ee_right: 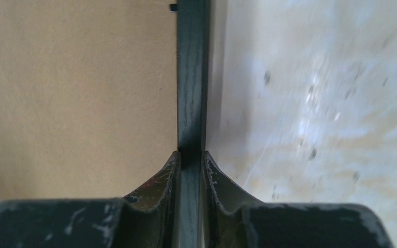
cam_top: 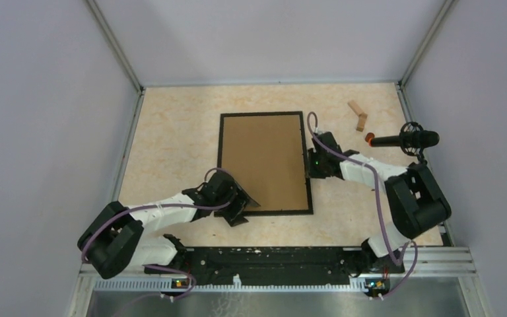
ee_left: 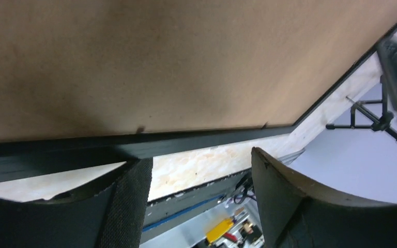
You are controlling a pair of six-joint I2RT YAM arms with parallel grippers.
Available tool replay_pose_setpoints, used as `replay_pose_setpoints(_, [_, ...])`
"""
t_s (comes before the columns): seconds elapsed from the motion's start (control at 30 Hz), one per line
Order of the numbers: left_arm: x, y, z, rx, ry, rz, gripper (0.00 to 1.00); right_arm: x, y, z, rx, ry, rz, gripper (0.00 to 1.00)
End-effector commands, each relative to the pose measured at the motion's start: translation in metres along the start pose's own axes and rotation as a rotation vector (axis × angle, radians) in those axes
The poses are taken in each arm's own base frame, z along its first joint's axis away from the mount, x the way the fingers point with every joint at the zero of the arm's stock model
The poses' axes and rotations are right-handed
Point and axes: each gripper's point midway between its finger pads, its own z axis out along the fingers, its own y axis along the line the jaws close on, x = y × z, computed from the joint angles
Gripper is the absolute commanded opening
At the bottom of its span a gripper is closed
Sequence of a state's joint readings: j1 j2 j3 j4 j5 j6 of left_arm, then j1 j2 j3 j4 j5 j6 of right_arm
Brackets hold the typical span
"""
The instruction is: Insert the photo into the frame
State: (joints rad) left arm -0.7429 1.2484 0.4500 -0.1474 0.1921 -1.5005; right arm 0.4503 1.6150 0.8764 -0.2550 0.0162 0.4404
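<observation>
Top view, frame: The frame (cam_top: 264,165) lies flat and back up in the middle of the pale marbled table (cam_top: 171,132). A thin black edge rims its brown board, and its long sides run away from the arms.
Top view, left arm: The left gripper (cam_top: 241,203) sits low at the frame's near left corner, by the near rail.
Top view, right arm: The right gripper (cam_top: 310,165) meets the frame's right-hand rail about halfway along it.
Top view, far right: Two small wooden blocks (cam_top: 358,116) lie near the table's far right corner, well apart from the frame. Just nearer, a black microphone (cam_top: 406,139) with an orange tip reaches in from the right edge.
Left wrist, claw: Released — its two fingers (ee_left: 129,206) stand wide apart, with bare table and the dark rail beyond its edge showing between them.
Left wrist, frame: The black rail crosses the view just above the fingertips, and the brown board fills everything above it. The left-hand fingertip comes right up to the rail, but whether it touches cannot be told.
Right wrist, claw: Clenched on the frame — two scuffed fingers (ee_right: 160,181) pinch the black rail, one on the board side and one on the table side.
Right wrist, frame: The rail runs straight up from the grip. Brown board lies to its left and blurred marbled table to its right.
</observation>
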Motion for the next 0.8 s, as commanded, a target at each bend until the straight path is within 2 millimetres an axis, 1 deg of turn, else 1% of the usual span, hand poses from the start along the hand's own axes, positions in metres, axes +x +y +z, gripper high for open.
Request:
replay_pose_setpoints(0.0, [-0.031,0.014,0.006,-0.023,-0.081,-0.055,0.74,0.091,-0.004,-0.024,0.027,0.193,0.060,0.10])
replay_pose_setpoints(0.07, [-0.047,0.022,0.004,-0.040,-0.107,-0.058,0.74,0.105,0.017,-0.036,-0.059,0.189,0.099,0.09])
replay_pose_setpoints(0.13, [-0.069,0.028,-0.002,-0.051,-0.132,-0.064,0.73,0.124,0.035,-0.048,-0.117,0.194,0.109,0.08])
replay_pose_setpoints(0.23, [-0.107,0.041,-0.015,-0.123,-0.219,-0.008,0.72,0.139,0.077,-0.070,-0.259,0.190,0.080,0.09])
replay_pose_setpoints(0.27, [-0.121,0.046,-0.020,-0.155,-0.251,0.014,0.72,0.142,0.089,-0.078,-0.310,0.201,0.067,0.11])
replay_pose_setpoints(0.3, [-0.133,0.053,-0.025,-0.190,-0.268,0.021,0.72,0.140,0.098,-0.085,-0.347,0.207,0.060,0.15])
replay_pose_setpoints(0.33, [-0.147,0.058,-0.030,-0.210,-0.287,0.040,0.73,0.135,0.103,-0.092,-0.363,0.205,0.055,0.27])
replay_pose_setpoints(0.37, [-0.159,0.060,-0.035,-0.218,-0.302,0.064,0.74,0.124,0.104,-0.099,-0.357,0.180,0.030,0.38])
replay_pose_setpoints(0.4, [-0.170,0.062,-0.039,-0.226,-0.309,0.085,0.76,0.105,0.103,-0.106,-0.337,0.133,-0.005,0.49])
replay_pose_setpoints(0.43, [-0.180,0.061,-0.043,-0.233,-0.317,0.111,0.78,0.087,0.097,-0.111,-0.304,0.086,-0.045,0.59])
replay_pose_setpoints(0.47, [-0.189,0.061,-0.047,-0.242,-0.323,0.136,0.80,0.060,0.089,-0.114,-0.269,0.029,-0.057,0.66])
replay_pose_setpoints(0.5, [-0.195,0.059,-0.051,-0.251,-0.326,0.168,0.82,0.042,0.085,-0.118,-0.259,-0.001,-0.085,0.71])
replay_pose_setpoints(0.53, [-0.199,0.058,-0.054,-0.262,-0.332,0.190,0.84,0.017,0.071,-0.117,-0.235,-0.032,-0.065,0.73])
replay_pose_setpoints(0.57, [-0.202,0.055,-0.056,-0.262,-0.336,0.207,0.84,-0.003,0.062,-0.116,-0.225,-0.053,-0.059,0.76])
replay_pose_setpoints(0.6, [-0.201,0.049,-0.057,-0.238,-0.325,0.228,0.85,-0.023,0.050,-0.113,-0.201,-0.075,-0.048,0.78])
replay_pose_setpoints(0.67, [-0.191,0.039,-0.055,-0.181,-0.272,0.245,0.85,-0.060,0.027,-0.103,-0.138,-0.114,-0.047,0.81])
replay_pose_setpoints(0.7, [-0.183,0.037,-0.053,-0.162,-0.242,0.242,0.86,-0.075,0.017,-0.090,-0.100,-0.109,-0.044,0.83])
replay_pose_setpoints(0.77, [-0.164,0.036,-0.048,-0.131,-0.184,0.217,0.86,-0.104,0.001,-0.073,-0.049,-0.115,-0.030,0.86])
